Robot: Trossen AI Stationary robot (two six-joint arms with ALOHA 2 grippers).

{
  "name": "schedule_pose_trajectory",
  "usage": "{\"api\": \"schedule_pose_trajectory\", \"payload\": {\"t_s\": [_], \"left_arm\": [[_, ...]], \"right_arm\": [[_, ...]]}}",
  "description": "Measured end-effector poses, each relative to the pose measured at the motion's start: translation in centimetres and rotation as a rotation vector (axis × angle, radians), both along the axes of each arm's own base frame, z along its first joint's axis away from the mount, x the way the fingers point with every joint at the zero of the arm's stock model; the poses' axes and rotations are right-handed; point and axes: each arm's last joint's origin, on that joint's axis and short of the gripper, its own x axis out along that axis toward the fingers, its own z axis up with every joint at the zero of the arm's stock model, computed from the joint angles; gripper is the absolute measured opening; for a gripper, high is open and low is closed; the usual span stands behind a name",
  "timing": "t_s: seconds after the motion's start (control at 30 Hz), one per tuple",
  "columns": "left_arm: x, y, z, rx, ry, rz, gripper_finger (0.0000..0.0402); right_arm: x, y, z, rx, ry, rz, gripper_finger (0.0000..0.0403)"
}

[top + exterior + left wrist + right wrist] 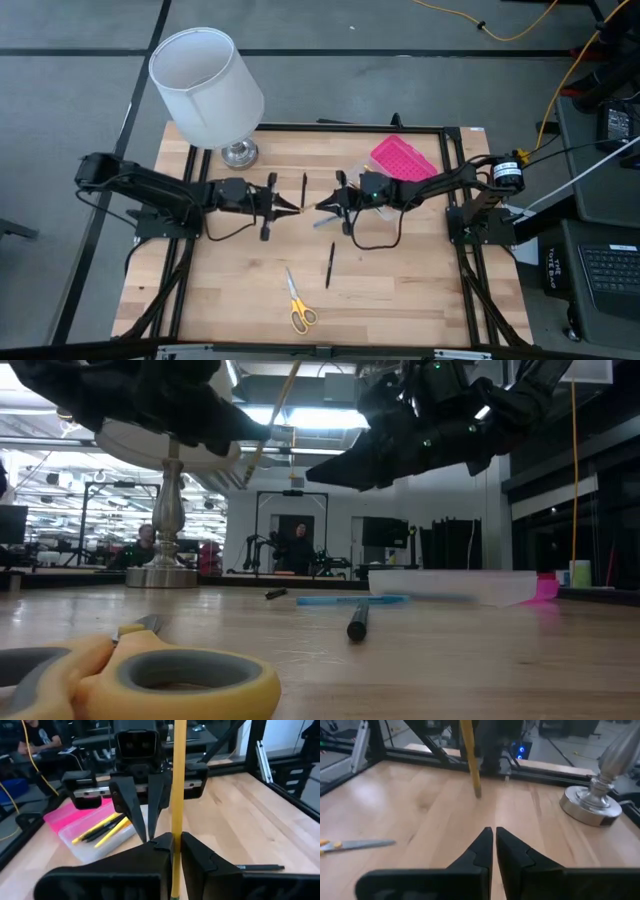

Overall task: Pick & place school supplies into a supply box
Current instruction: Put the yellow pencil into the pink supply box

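My left gripper (297,208) hangs over the table's middle, shut on a yellow pencil (178,780) that stands about upright. My right gripper (320,206) faces it a short way off, shut and with nothing between its fingers (494,831). The supply box's clear base (95,839) lies under the right arm with yellow and black pens in it, and its pink lid (403,158) lies open beside it. Two black pens (329,265) (305,185), a blue pen (340,600) and yellow-handled scissors (298,306) lie flat on the table. My left gripper pinches the pencil's shaft (176,827) between its two fingertips. The fingers come about level from the table's left and lie across the pencil. The pencil stands about upright, reaching above and below the fingers, and its lower end (478,794) is clear of the table.
A lamp with a white shade (205,85) and a silver base (239,153) stands at the far left of the table. A black frame (455,150) runs around the table's edges. Bare wood lies at the near left and near right.
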Motion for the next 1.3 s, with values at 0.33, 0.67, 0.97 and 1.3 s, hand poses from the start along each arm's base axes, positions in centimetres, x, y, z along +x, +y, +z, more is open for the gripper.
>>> {"api": "schedule_pose_trajectory", "payload": {"t_s": [0.33,0.67,0.97,1.3], "left_arm": [[1.4,-0.1,-0.5,0.081,-0.092,-0.017,0.0015],[1.5,-0.1,0.7,0.132,-0.220,-0.005,0.0015],[1.5,0.2,0.7,0.076,-0.217,0.093,0.0015],[1.5,0.2,0.7,0.073,-0.216,0.100,0.0015]], "right_arm": [[-1.9,0.1,3.8,0.046,-0.015,-0.010,0.0028],[-3.4,0.1,7.7,-0.015,-0.165,-0.002,0.0013],[-3.4,0.1,7.8,-0.022,-0.188,-0.001,0.0029],[-2.9,0.3,7.9,-0.066,-0.272,0.075,0.0113]]}}
